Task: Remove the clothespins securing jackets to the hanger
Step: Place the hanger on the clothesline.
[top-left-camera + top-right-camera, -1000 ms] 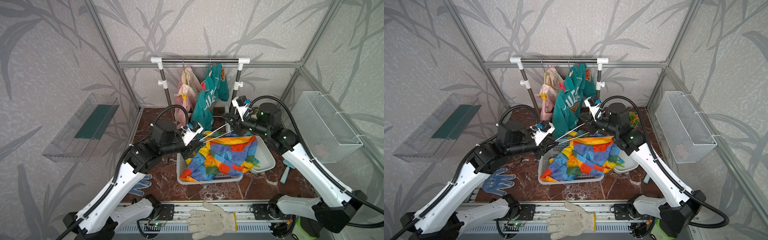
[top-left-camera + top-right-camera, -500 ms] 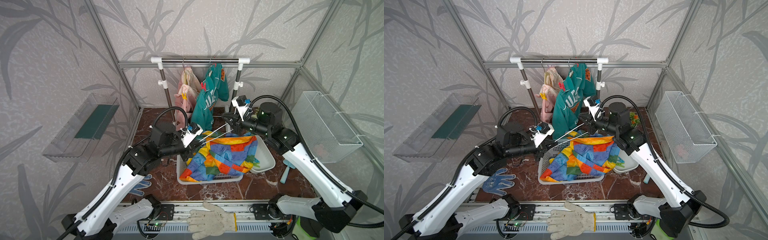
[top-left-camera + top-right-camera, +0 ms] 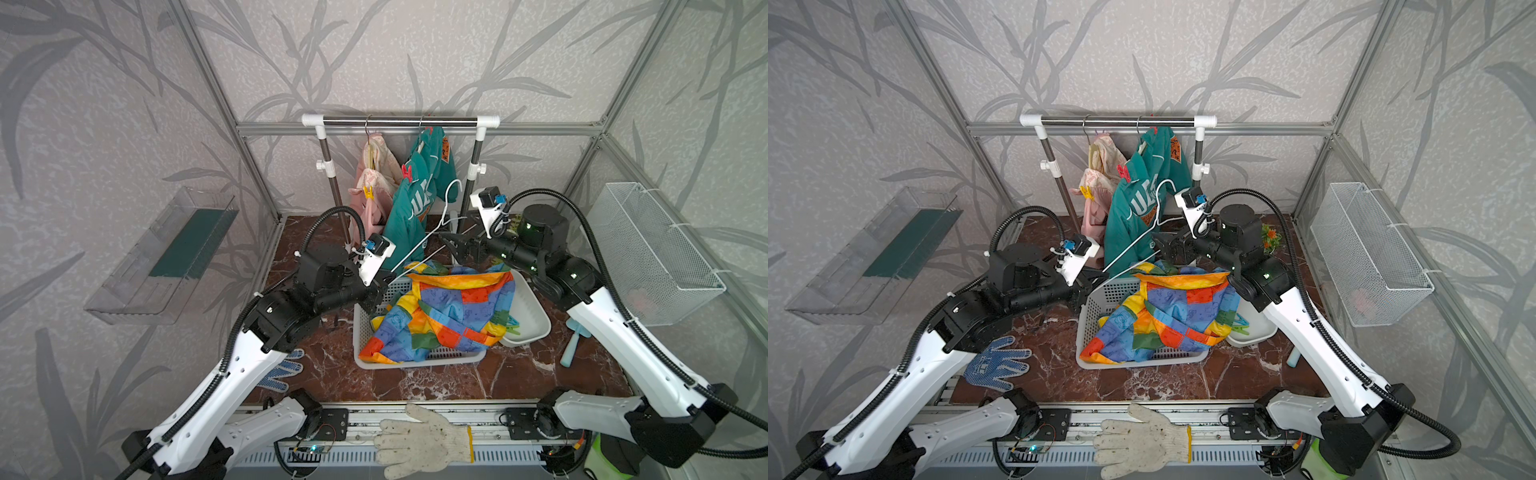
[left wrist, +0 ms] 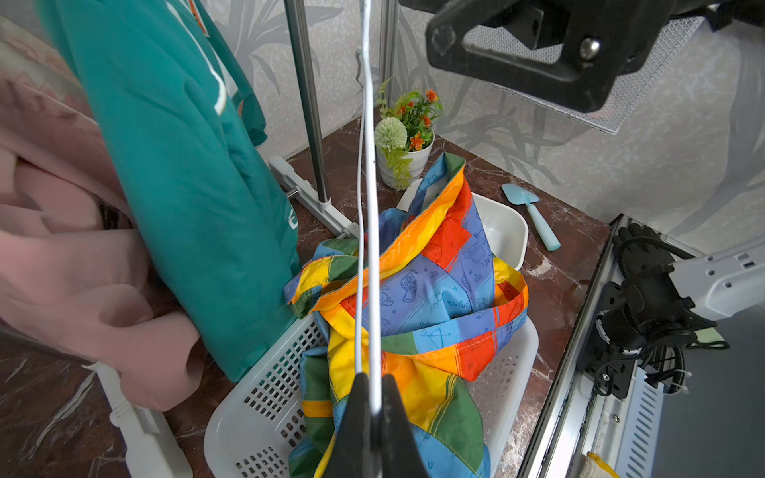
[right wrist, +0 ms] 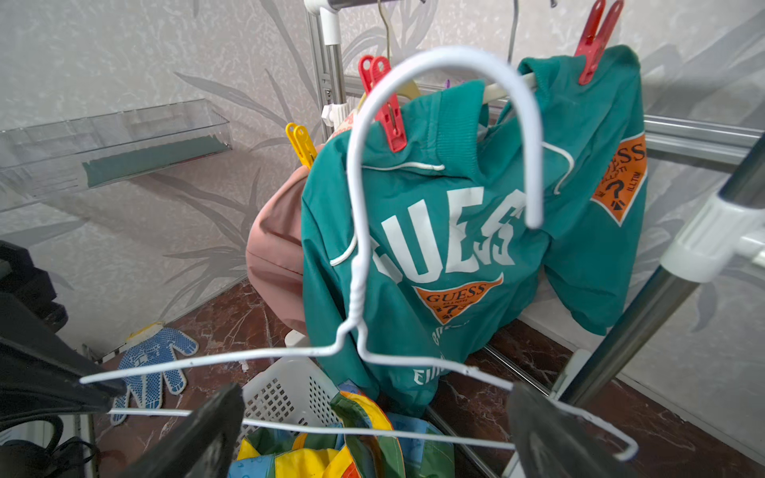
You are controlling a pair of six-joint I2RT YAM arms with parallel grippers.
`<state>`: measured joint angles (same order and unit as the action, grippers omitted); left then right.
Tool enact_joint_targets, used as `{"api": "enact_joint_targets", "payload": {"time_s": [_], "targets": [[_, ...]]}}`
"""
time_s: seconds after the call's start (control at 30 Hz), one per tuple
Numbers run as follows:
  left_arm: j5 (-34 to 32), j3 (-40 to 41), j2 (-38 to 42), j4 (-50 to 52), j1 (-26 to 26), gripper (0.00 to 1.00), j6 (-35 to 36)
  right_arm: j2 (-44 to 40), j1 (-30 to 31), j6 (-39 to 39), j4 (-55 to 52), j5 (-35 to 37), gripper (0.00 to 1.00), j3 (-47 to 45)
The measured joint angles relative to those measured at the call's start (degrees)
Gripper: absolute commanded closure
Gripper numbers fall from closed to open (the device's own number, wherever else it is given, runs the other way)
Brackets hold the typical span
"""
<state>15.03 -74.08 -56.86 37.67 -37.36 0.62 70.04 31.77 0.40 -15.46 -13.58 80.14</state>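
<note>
A bare white wire hanger (image 3: pixel 419 245) (image 5: pixel 356 248) hangs in the air over the basket. My left gripper (image 3: pixel 384 280) (image 4: pixel 372 378) is shut on one end of its wire. My right gripper (image 3: pixel 451 243) (image 5: pixel 374 391) stands open at the other end, and the hanger's bottom wire crosses the gap between its fingers. The rainbow jacket (image 3: pixel 449 307) lies in the basket. On the rail, the teal jacket (image 5: pixel 455 231) carries two red clothespins (image 5: pixel 387 107) (image 5: pixel 594 41). The pink jacket (image 5: pixel 277 248) behind it carries a yellow clothespin (image 5: pixel 302 142).
The white basket (image 3: pixel 415 359) touches a white tub (image 3: pixel 528 316) holding green clothespins (image 3: pixel 513 324). A potted plant (image 4: pixel 407 136) and a teal trowel (image 3: pixel 571 347) are to the right. A blue-dotted glove (image 3: pixel 282 370) and a white glove (image 3: pixel 424 440) lie in front. A wire basket (image 3: pixel 652 249) and a clear shelf (image 3: pixel 166 253) hang on the side walls.
My right gripper has opened and let go of the hanger. My left gripper keeps hold of the hanger's other end and has barely moved.
</note>
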Motion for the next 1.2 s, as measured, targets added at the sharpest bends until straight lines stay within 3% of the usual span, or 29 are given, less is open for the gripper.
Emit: {"api": "enact_joint_targets", "payload": {"time_s": [0.5,0.87,1.07,1.2], "targets": [[-16.61,-6.78,-1.6,-5.53,-3.65,1.0,-4.55,-8.2,-9.42,2.99,-1.77,5.7,0.01,-5.27],[-29.22,-18.69,-18.82,-5.38,-10.29,1.0,-6.27,-8.5,-10.75,3.91,-6.21,11.06,0.01,-8.35],[-34.1,-22.29,-25.7,-5.92,-11.1,1.0,-7.52,-10.6,-14.86,5.62,-8.13,12.52,0.01,-14.19],[-36.44,-23.98,-28.28,-6.49,-11.06,1.0,-8.33,-13.31,-19.56,7.91,-8.31,9.49,0.01,-19.87]]}}
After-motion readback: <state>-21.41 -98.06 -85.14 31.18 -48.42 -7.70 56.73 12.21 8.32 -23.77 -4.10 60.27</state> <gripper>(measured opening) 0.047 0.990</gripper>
